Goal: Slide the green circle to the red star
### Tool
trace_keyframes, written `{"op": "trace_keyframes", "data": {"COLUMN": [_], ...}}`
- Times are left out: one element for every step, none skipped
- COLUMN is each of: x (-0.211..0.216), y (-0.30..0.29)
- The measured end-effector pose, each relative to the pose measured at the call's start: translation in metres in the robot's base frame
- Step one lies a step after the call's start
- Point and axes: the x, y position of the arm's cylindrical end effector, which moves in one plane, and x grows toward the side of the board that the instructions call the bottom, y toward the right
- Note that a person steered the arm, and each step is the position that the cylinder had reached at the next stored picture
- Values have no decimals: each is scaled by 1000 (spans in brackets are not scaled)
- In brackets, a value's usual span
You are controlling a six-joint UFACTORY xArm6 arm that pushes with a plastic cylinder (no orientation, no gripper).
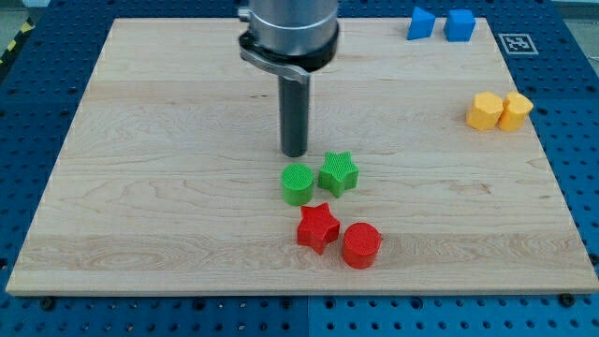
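My tip (pixel 295 153) stood on the counter (pixel 150 197) just above the green circle (pixel 298 183) in the view, almost straight over it and close, though I could not tell whether it touched the block's far edge. That was the line that mattered: the green circle lay directly toward the view's bottom from my tip, and the red star (pixel 317 227) sat just beyond the circle, down and a touch to the view's right. So tip, circle and star ran nearly in one file, slanting slightly rightward. A push toward the view's bottom, I judged, would need a small lean to the right to meet the star squarely.

No pincer here to report on: I ended in a plain dark rod, nothing open, nothing shut, nothing held.

The green circle looked like a short round block with a ribbed top, sitting flat near the middle of the counter. The green star (pixel 338 173) was right against its right side, touching or as good as. I reckoned that one might get dragged along. The gap from circle to red star was already small. The red circle (pixel 361 245) sat tucked against the red star's lower right.
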Motion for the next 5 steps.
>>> {"op": "trace_keyframes", "data": {"x": [17,36,43,54,44], "y": [-20,-9,1,7,7]}}
